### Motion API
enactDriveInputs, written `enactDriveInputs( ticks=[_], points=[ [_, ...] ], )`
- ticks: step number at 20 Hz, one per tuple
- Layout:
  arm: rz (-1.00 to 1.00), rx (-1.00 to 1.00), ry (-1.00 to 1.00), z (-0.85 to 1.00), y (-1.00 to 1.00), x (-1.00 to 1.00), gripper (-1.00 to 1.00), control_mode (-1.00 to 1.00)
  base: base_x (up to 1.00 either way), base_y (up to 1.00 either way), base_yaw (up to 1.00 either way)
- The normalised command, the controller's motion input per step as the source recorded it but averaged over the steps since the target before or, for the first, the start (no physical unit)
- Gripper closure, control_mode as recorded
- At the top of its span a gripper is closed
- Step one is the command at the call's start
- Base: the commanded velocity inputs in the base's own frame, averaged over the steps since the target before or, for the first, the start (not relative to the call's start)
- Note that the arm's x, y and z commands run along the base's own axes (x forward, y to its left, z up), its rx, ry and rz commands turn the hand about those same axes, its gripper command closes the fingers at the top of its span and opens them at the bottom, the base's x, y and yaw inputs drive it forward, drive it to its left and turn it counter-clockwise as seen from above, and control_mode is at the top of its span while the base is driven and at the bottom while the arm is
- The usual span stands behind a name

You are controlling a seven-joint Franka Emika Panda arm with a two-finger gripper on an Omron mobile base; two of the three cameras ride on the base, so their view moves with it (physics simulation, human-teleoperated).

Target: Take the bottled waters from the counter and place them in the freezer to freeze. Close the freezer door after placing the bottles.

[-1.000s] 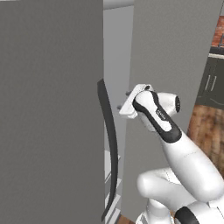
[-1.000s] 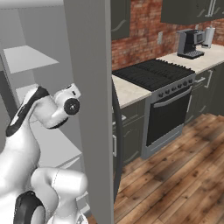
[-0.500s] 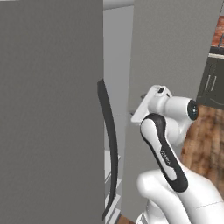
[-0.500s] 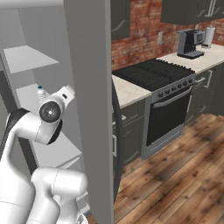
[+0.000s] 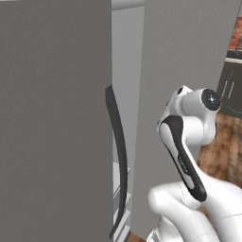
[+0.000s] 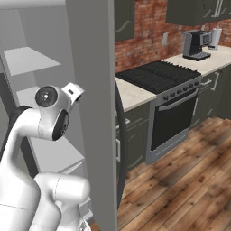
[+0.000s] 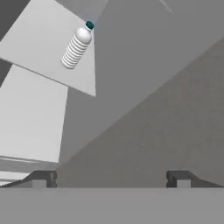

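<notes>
Brick walling and wood flooring framed the kitchen, and from the left base camera the freezer door [image 5: 52,118] stood swung out, a tall flat grey panel with its dark bar handle [image 5: 118,160] curving down its edge; beyond it lay the pale interior of the freezer [image 5: 126,71], and the white arm [image 5: 189,142] rose from the lower right with its wrist turned toward that opening. From the right base camera the arm stood at the lower left in front of the freezer's pale shelves [image 6: 31,61], while the other grey door's edge ran down the middle; to its right were the beige speckled surface [image 6: 135,92], the black stove [image 6: 158,76] and a coffee machine [image 6: 196,44] further along. From the hand camera one bottled water [image 7: 77,45] with a blue cap stood on a pale freezer shelf [image 7: 35,52], well apart from the claw [image 7: 111,178], whose two dark tips were spread wide with nothing between them.
</notes>
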Motion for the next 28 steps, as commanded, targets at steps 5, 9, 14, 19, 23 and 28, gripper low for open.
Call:
enactDriveInputs(
  ticks=[5, 9, 14, 19, 23, 28],
  points=[
    [-0.11, -0.38, 0.18, 0.02, -0.36, -0.27, -1.00, -1.00, 0.00, 0.00, 0.00],
    [-0.14, -0.38, 0.14, 0.00, -0.32, -0.53, -1.00, -1.00, 0.00, 0.00, 0.00],
    [-0.18, -0.04, 0.12, 0.04, -0.13, -0.98, -1.00, -1.00, 0.00, 0.00, 0.00],
    [-0.25, 0.21, 0.17, 0.19, -0.05, -0.92, -1.00, -1.00, 0.00, 0.00, 0.00],
    [-0.32, 0.48, 0.11, 0.09, -0.05, -0.60, -1.00, -1.00, 0.00, 0.00, 0.00],
    [-0.46, 0.50, 0.00, 0.00, 0.00, -0.58, -1.00, -1.00, 0.00, 0.00, 0.00]
  ],
)
